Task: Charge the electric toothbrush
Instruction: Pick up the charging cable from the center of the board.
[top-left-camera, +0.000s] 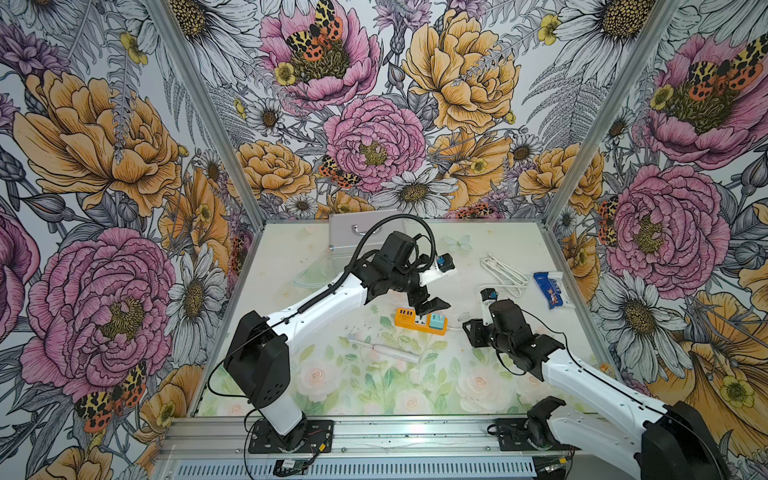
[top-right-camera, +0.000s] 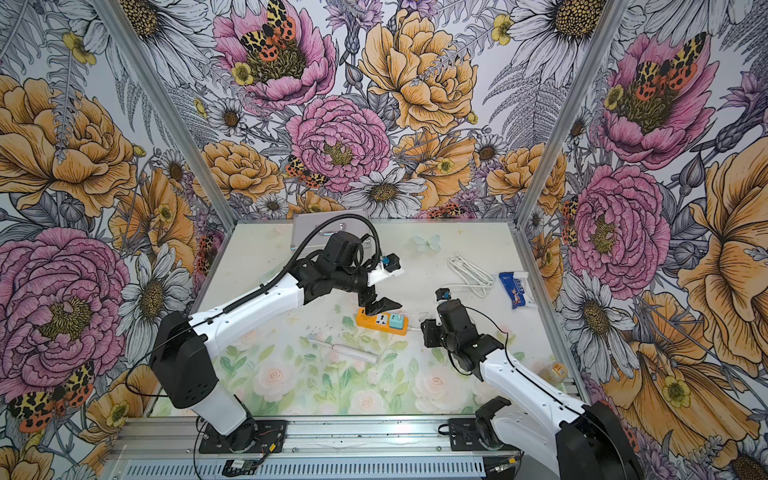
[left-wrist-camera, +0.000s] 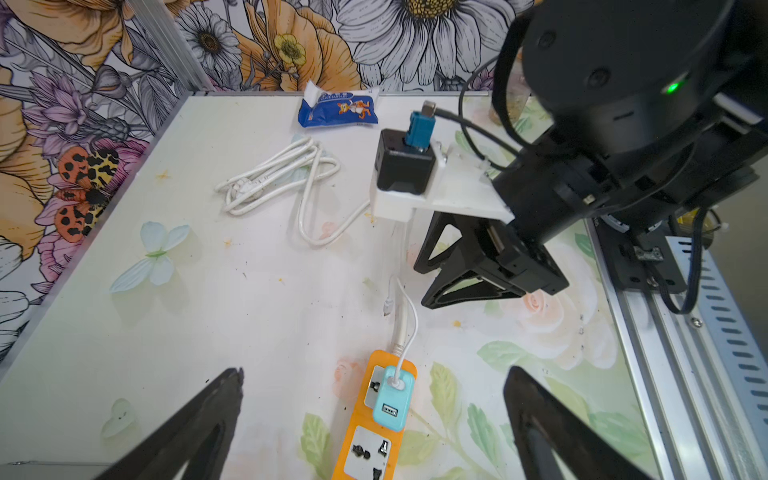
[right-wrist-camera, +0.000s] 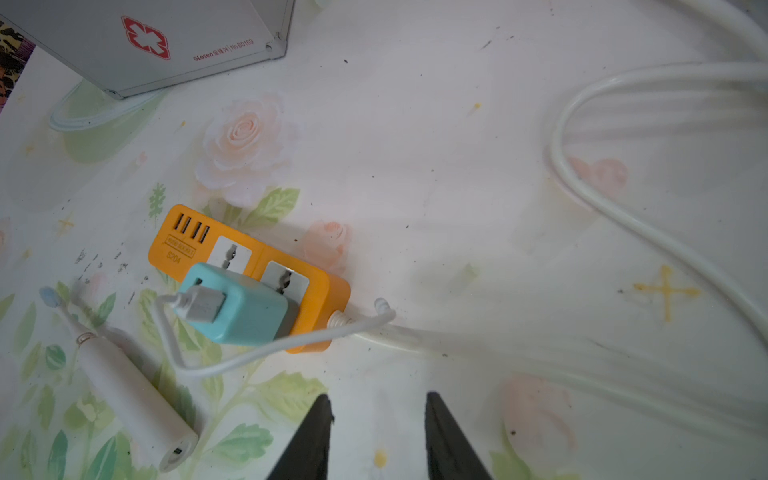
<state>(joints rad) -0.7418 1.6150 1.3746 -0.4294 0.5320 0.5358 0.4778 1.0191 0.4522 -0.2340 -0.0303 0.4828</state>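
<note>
The electric toothbrush (top-left-camera: 384, 352) (top-right-camera: 349, 351) is a slim white wand lying flat on the floral mat, in front of the orange power strip (top-left-camera: 419, 321) (right-wrist-camera: 249, 270). Its blunt end (right-wrist-camera: 176, 451) points toward my right gripper. A teal adapter (left-wrist-camera: 390, 399) (right-wrist-camera: 237, 311) sits plugged into the strip. The adapter's thin white cable loops round and its free plug (left-wrist-camera: 387, 307) lies loose on the mat. My left gripper (top-left-camera: 434, 308) (left-wrist-camera: 374, 374) hangs open above the strip, holding nothing. My right gripper (top-left-camera: 471, 330) (right-wrist-camera: 378, 399) is open and empty, just right of the strip.
A grey first-aid case (top-left-camera: 357, 232) (right-wrist-camera: 145, 41) stands at the back. The strip's thick white cord (top-left-camera: 503, 274) lies coiled at back right beside a blue packet (top-left-camera: 548, 289). A small jar (top-right-camera: 557, 370) sits by the right wall.
</note>
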